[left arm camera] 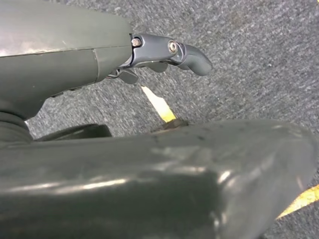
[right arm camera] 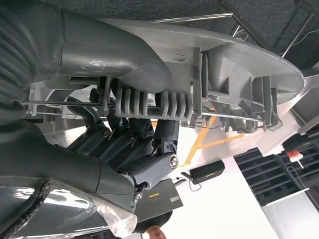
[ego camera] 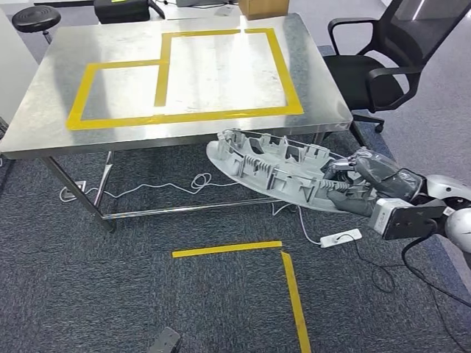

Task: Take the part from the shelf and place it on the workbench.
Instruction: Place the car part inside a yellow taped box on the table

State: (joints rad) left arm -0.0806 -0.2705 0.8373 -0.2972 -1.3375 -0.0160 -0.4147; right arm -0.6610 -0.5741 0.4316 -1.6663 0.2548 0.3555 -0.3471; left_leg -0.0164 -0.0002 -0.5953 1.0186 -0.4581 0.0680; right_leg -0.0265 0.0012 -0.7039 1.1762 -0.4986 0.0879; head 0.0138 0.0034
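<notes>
The part (ego camera: 272, 170) is a long grey moulded plastic panel with ribs and clips on its upper face. My right hand (ego camera: 355, 185) grips its near end and holds it in the air, just below and in front of the workbench's front right edge. In the right wrist view the thumb (right arm camera: 112, 55) lies over the part (right arm camera: 240, 74) and the dark fingers (right arm camera: 135, 144) curl under its ribbed edge. The steel workbench (ego camera: 50, 95) carries yellow tape rectangles. My left hand (left arm camera: 169, 52) hangs over the carpet, fingers apart, holding nothing.
A black office chair (ego camera: 383, 62) stands at the workbench's right side. A stool (ego camera: 36, 18), a black case (ego camera: 122, 9) and a cardboard box (ego camera: 263, 7) lie beyond the far edge. White cables and a power strip (ego camera: 340, 238) lie on the carpet beside yellow floor tape (ego camera: 227, 249).
</notes>
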